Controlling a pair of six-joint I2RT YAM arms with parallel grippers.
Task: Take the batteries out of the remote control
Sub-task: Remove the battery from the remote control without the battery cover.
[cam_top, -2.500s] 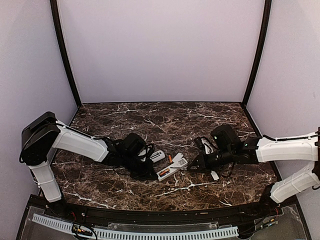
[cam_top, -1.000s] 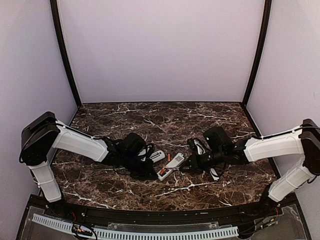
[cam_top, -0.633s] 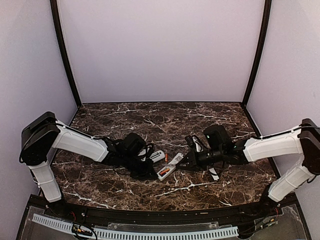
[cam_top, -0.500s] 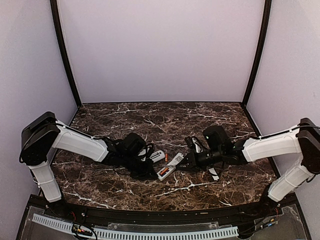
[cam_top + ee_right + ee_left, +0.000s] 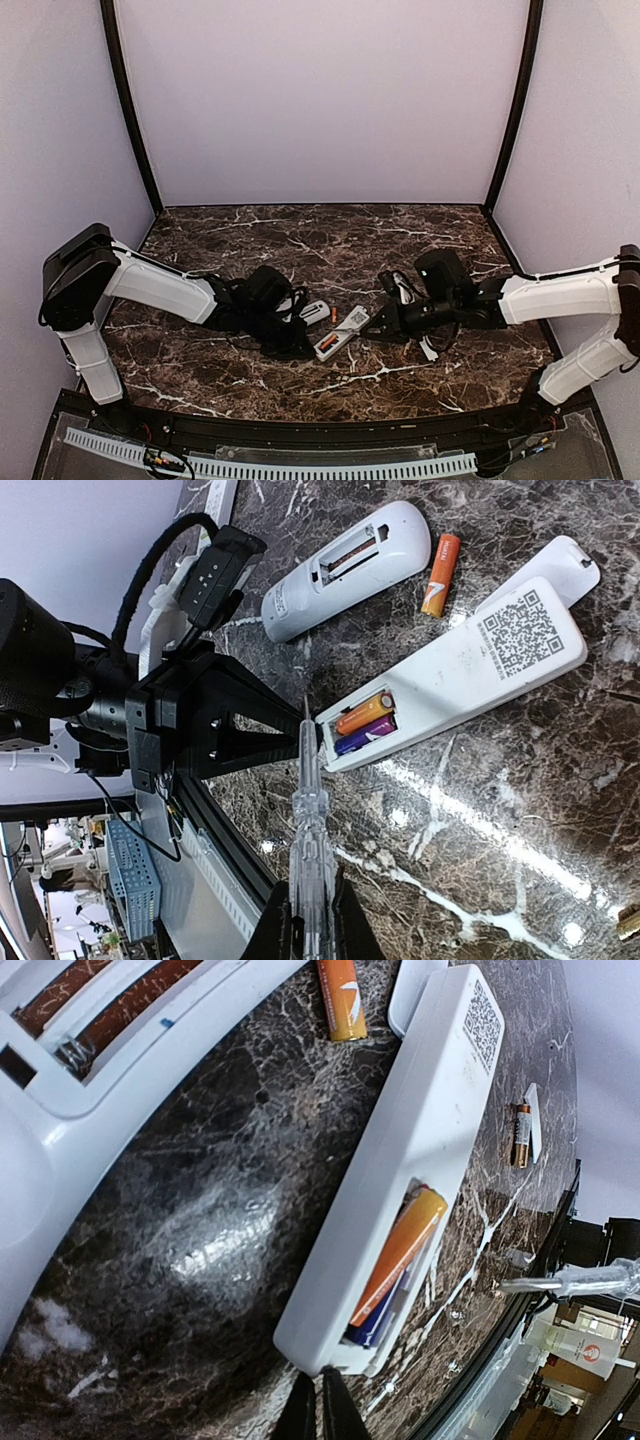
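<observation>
Batteries (image 5: pixel 362 720), one orange and one purple-blue, lie side by side in the open bay of the slim white remote (image 5: pixel 470 665), just past the tip of the clear pick (image 5: pixel 305 800) that my right gripper (image 5: pixel 305 925) is clamped on. My left gripper (image 5: pixel 320 1410), fingers pressed together and empty, sits at that bay end. A QR sticker (image 5: pixel 525 630) marks the remote's far end, and another orange cell (image 5: pixel 440 562) lies loose beyond.

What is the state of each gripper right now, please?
Left gripper: closed, holding nothing.
Right gripper: closed on a thin clear stick.
</observation>
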